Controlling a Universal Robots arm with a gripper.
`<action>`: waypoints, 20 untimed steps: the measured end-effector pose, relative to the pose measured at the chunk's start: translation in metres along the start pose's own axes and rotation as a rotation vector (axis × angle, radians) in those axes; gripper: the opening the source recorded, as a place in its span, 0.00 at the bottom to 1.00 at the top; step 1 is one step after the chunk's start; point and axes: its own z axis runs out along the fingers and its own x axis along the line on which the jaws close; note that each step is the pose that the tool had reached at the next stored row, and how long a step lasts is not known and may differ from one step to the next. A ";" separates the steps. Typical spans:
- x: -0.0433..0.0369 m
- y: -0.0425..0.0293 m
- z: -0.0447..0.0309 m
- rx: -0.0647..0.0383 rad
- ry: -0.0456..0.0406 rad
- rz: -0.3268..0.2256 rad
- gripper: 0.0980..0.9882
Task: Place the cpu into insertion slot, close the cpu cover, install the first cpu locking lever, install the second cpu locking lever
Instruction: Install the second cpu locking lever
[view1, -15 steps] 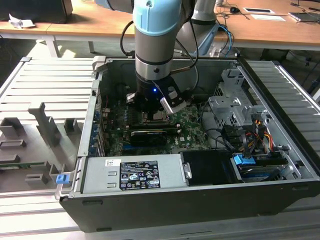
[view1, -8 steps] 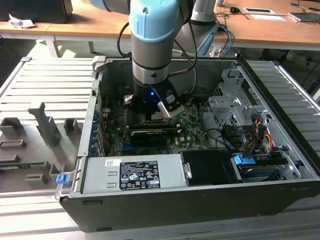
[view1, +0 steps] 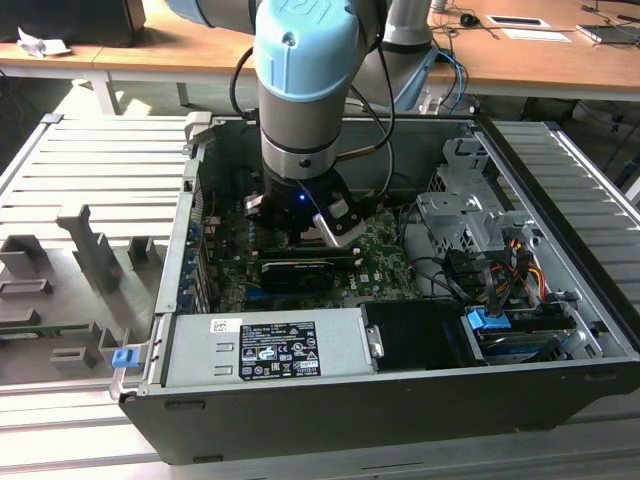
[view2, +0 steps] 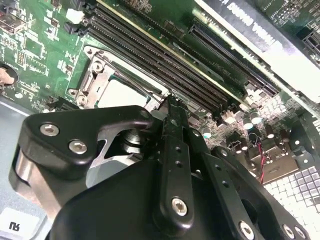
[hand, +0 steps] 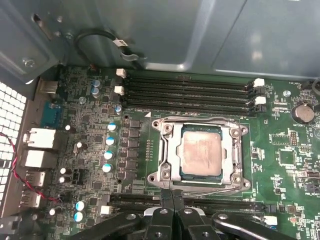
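The cpu (hand: 201, 154) lies flat in the insertion slot (hand: 200, 176) on the green board, silvery top up. The cpu cover (hand: 167, 156), a silvery frame, lies down around it. Thin wire levers run along two opposite sides of the frame, one (hand: 200, 120) by the memory slots and one (hand: 205, 188) on my side. My gripper (hand: 172, 202) is shut, its black fingers pressed together just outside the nearer lever with nothing visible between them. In the second wrist view the gripper (view2: 170, 100) sits at the edge of the cover (view2: 95, 75), beside the cpu (view2: 120, 92).
Several long memory slots (hand: 190, 92) run beside the socket. A long black card (view1: 300, 270) lies across the board close to the arm (view1: 300, 90). The power supply (view1: 270, 345), drive cage (view1: 470, 220), loose cables (view1: 500, 270) and the case walls (view1: 185, 250) hem in the board.
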 end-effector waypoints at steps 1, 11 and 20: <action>0.0009 -0.0004 0.0000 -0.006 -0.0004 0.000 0.01; 0.0077 -0.0052 0.0182 -0.033 -0.0023 0.000 0.01; 0.0161 -0.0077 0.0292 -0.079 -0.0054 0.000 0.01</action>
